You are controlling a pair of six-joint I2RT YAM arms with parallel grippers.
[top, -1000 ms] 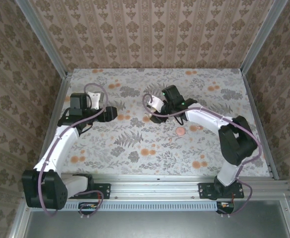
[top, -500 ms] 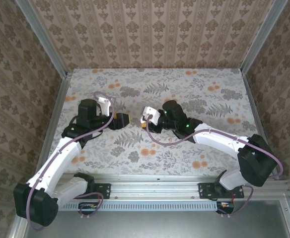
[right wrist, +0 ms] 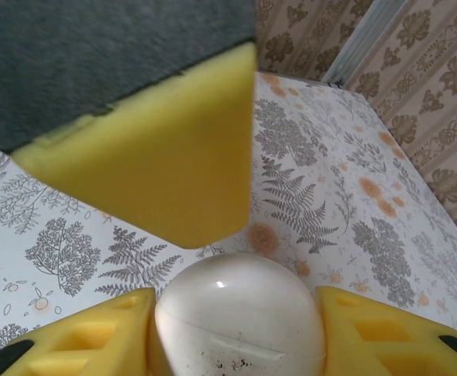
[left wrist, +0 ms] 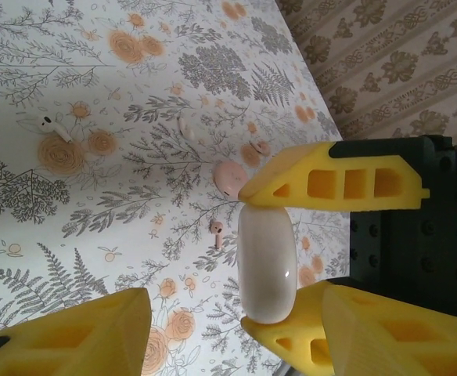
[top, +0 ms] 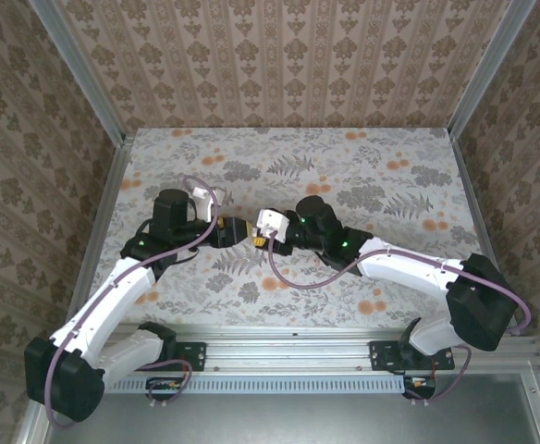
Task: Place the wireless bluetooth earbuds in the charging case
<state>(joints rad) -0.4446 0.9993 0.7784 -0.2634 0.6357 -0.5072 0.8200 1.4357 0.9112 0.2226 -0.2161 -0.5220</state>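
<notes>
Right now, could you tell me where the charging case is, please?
The charging case is clamped in the right gripper, held above the table near its middle, with the open left gripper close in front of it.

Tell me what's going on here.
The right tool is shut on the white charging case, holding it up near the table's middle. The left tool faces it at close range with its jaws open. The case's lid looks shut. An earbud lies loose on the floral table.
</notes>
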